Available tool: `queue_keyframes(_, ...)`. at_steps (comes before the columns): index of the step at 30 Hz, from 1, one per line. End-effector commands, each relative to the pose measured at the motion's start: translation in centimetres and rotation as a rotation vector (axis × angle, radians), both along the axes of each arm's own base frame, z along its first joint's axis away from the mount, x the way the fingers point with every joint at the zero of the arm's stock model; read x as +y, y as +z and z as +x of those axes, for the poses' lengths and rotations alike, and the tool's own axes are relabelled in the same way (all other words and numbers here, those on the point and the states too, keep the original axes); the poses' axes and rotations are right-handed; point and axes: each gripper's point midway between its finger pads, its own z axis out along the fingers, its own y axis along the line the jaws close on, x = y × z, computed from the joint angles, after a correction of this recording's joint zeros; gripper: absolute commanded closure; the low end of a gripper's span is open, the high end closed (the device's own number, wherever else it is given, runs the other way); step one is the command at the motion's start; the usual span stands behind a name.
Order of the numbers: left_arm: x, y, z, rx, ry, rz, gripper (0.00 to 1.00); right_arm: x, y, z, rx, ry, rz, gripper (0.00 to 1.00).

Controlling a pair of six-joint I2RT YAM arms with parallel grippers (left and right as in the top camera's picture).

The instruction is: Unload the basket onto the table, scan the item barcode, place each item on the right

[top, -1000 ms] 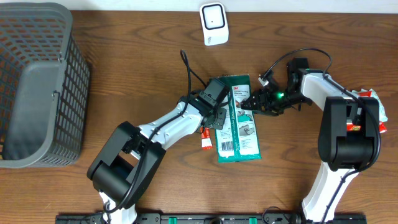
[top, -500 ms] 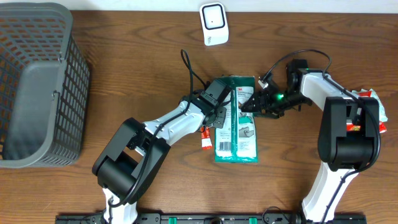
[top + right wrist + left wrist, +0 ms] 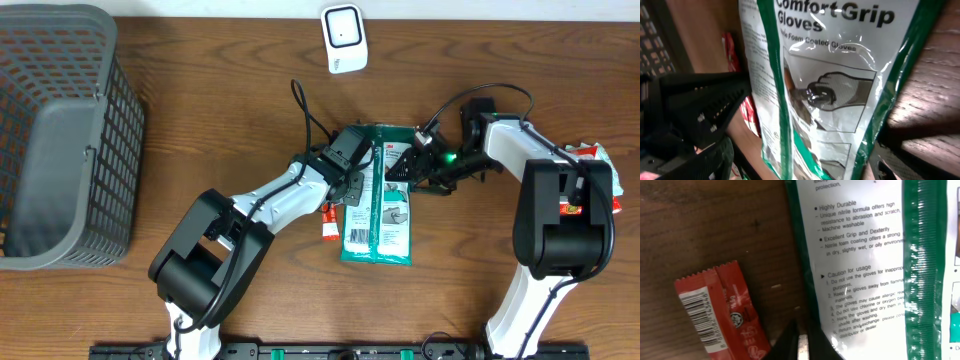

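Tabletop (image 3: pixel 220 120): glove pack (image 3: pixel 390 225) slightly farther left

Brown wood-grain surface (image 3: pixel 220 110), evenly lit.
A pale strip (image 3: pixel 500 6) runs along its far edge, perhaps a wall.

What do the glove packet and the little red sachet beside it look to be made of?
Glove packet: thin printed plastic film, glossy; it wrinkles and throws bright highlights. Red sachet: probably plastic or foil laminate, slight sheen, with a serrated tear edge along its top; which of the two cannot be told.
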Motion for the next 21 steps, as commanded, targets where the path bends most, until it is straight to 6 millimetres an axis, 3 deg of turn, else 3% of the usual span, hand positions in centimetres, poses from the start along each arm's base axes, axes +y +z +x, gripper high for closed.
queue_keyframes(1, 0.8, -2.7, -1.0, 0.060, 0.010, 0.050, 0.87, -7.1, -6.4, -2.0, 0.134, -0.052, -0.399, 0.13)
queue_keyframes(4, 0.8, -2.7, -1.0, 0.059, 0.010, 0.050, 0.87, -8.1, -6.1, -3.3, 0.202, -0.070, -0.395, 0.11)
queue_keyframes(7, 0.8, -2.7, -1.0, 0.059, 0.009, 0.050, 0.87, -8.5, -5.8, -4.6, 0.244, -0.045, -0.385, 0.01)
queue_keyframes(10, 0.8, -2.7, -1.0, 0.060, 0.010, 0.050, 0.87, -8.4, -5.6, -5.2, 0.271, -0.037, -0.381, 0.01)
queue_keyframes(15, -0.2, -2.6, -1.9, 0.107, -0.016, -0.008, 0.86, -6.1, -6.7, -7.1, 0.284, -0.012, -0.316, 0.02)
queue_keyframes(21, -0.8, -2.5, -2.5, 0.139, -0.031, -0.044, 0.86, -2.6, -6.7, -6.9, 0.231, -0.031, -0.124, 0.17)
